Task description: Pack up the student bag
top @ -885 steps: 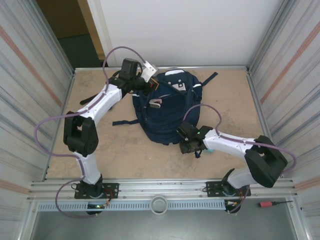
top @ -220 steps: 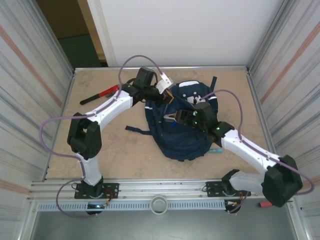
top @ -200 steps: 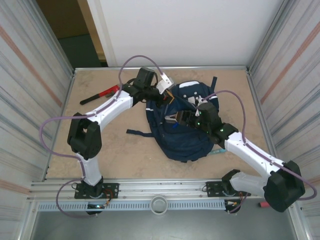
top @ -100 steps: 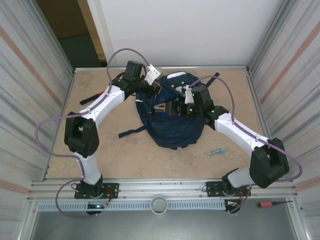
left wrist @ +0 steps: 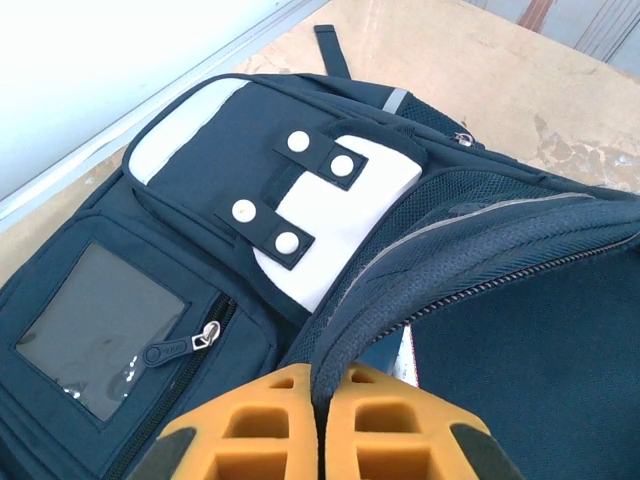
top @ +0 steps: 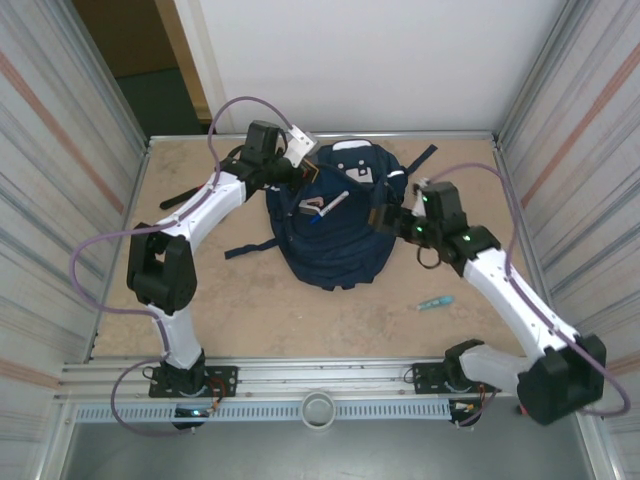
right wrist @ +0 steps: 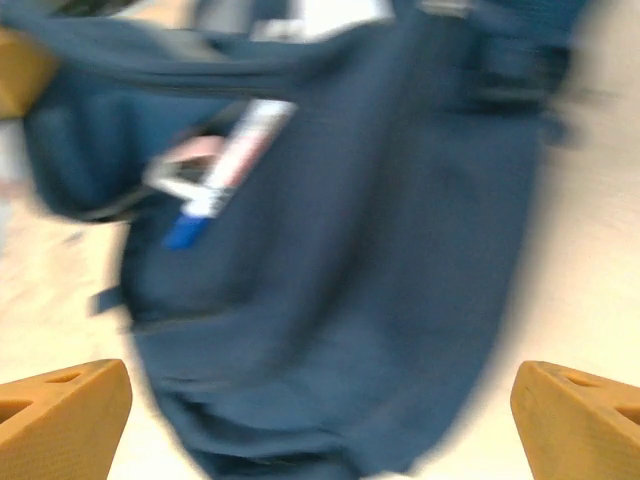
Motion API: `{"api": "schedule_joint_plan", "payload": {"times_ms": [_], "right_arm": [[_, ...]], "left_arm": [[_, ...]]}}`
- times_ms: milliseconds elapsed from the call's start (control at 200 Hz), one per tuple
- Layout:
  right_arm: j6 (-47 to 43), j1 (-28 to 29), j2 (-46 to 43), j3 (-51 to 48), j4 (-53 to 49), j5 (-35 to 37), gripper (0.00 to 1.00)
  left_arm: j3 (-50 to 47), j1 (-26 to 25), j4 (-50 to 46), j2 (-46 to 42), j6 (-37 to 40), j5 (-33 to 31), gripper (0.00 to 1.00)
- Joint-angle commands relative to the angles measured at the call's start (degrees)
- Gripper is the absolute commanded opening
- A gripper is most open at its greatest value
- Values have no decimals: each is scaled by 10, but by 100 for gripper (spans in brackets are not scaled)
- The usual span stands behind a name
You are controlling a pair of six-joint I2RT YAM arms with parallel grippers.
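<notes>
The navy student bag [top: 335,235], white-patched, is pinched at its zip edge by the clenched left gripper [left wrist: 322,400]; the right gripper [right wrist: 320,395] is held spread, empty, beside it.

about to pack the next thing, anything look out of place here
A white pen-like item with a blue tip lies inside the student bag's open mouth. A small teal pen lies loose on the table, right of the bag.

Matt woven-cloth student bag [left wrist: 520,330], glossy pocket window [left wrist: 95,330]
</notes>
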Motion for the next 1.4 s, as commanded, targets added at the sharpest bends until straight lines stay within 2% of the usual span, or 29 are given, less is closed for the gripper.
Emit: {"api": "schedule_joint_plan", "payload": {"times_ms": [0, 185, 386, 576, 726, 867, 1017, 1187, 1393], "right_arm": [[51, -58, -37, -72, -116, 84, 97], [86, -92, -49, -126, -165, 124, 96], [142, -92, -55, -163, -205, 153, 95], [185, -79, -52, -193, -205, 145, 89], [207, -57, -43, -218, -170, 145, 76], [210, -55, -23, -239, -121, 136, 62], [208, -54, -8, -250, -91, 132, 51], [193, -44, -30, -245, -77, 147, 27], [117, 17, -98, -174, -49, 144, 17]], "left_arm": [[-3, 7, 36, -9, -12, -8, 0], [-9, 5, 45, -11, -14, -3, 0], [-19, 5, 55, -16, -15, 6, 0], [-26, 6, 66, -20, -14, 8, 0], [-25, 7, 66, -18, -15, 9, 0], [-26, 7, 63, -21, -17, 8, 0], [-31, 5, 64, -30, -18, 9, 0], [-33, 4, 63, -32, -18, 7, 0], [-37, -2, 62, -41, -26, 19, 0]]}}
